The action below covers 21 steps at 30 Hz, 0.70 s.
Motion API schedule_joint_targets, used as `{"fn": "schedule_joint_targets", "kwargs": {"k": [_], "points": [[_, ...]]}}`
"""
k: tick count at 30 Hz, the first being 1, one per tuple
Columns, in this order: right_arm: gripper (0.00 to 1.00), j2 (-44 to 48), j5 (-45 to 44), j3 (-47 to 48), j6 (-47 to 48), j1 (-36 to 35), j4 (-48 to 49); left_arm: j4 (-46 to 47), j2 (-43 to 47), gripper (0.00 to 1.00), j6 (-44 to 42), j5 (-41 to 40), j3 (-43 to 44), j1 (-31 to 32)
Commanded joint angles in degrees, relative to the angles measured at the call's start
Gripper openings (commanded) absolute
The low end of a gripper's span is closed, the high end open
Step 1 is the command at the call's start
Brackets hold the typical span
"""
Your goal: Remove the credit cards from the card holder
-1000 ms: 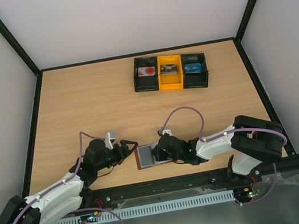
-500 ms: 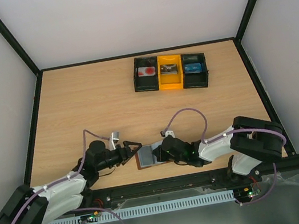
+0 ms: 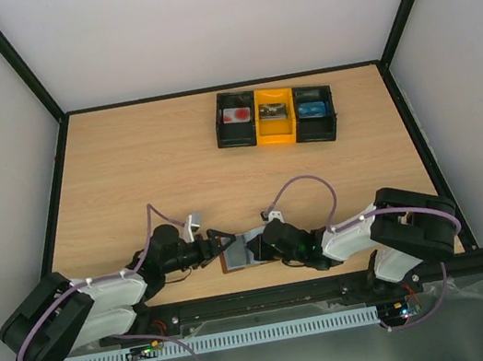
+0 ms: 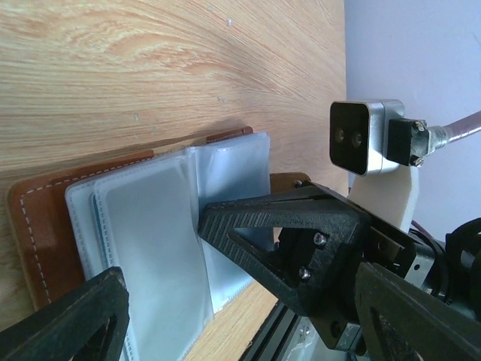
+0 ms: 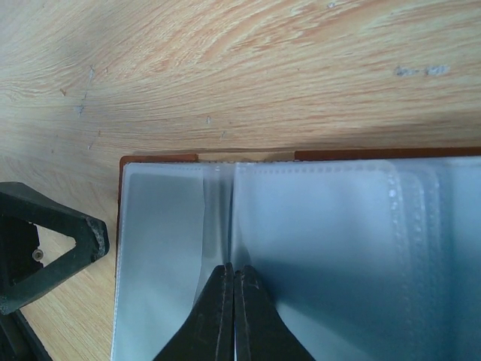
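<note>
Three cards [image 3: 236, 115] are sitting in the far tray [image 3: 320, 137], one per compartment, while the card holder [image 3: 235, 255] is lying open at the near edge, right gripper [image 5: 231, 272] clenched empty and pressing its clear sleeves [image 5: 323, 226], left gripper [image 4: 158, 248] gaping astride its edge; leftover cards not discernible.

One counter [image 3: 129, 181] is seen. Two arms are counted, the left arm [image 3: 103, 298] and the right arm [image 3: 363, 232]. One gripper is carried by each, the left gripper [image 3: 224, 246] and the right gripper [image 5: 232, 272]. One card holder [image 3: 236, 254] is found at 6 o'clock on the counter; its clear sleeves [image 4: 150, 248] overlap and cannot be counted exactly. One tray [image 3: 220, 134] of three compartments is found at 1 o'clock. Three credit cards [image 3: 236, 116] [image 3: 272, 111] [image 3: 312, 109] are counted in it, one to each compartment.
</note>
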<state>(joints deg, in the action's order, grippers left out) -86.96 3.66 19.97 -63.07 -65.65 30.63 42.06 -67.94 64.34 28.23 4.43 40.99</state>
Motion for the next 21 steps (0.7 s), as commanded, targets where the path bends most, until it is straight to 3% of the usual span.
{"fn": "schedule_joint_targets", "kwargs": {"k": [1, 16, 21], "points": [[0.02, -2.2, -1.6, -1.6, -0.2, -0.3, -3.5, 0.8, -1.1, 0.83, -2.1, -1.2, 1.3, 0.4], [0.02, -2.7, -1.0, -2.0, -0.4, -0.4, -2.6, 6.4, -10.3, 0.83, -0.1, 0.0, 2.2, 1.7], [0.02, -2.0, -1.1, -2.4, -0.2, -0.4, -2.2, 8.7, -9.4, 0.82, 2.4, 2.4, 2.0, 2.1]]}}
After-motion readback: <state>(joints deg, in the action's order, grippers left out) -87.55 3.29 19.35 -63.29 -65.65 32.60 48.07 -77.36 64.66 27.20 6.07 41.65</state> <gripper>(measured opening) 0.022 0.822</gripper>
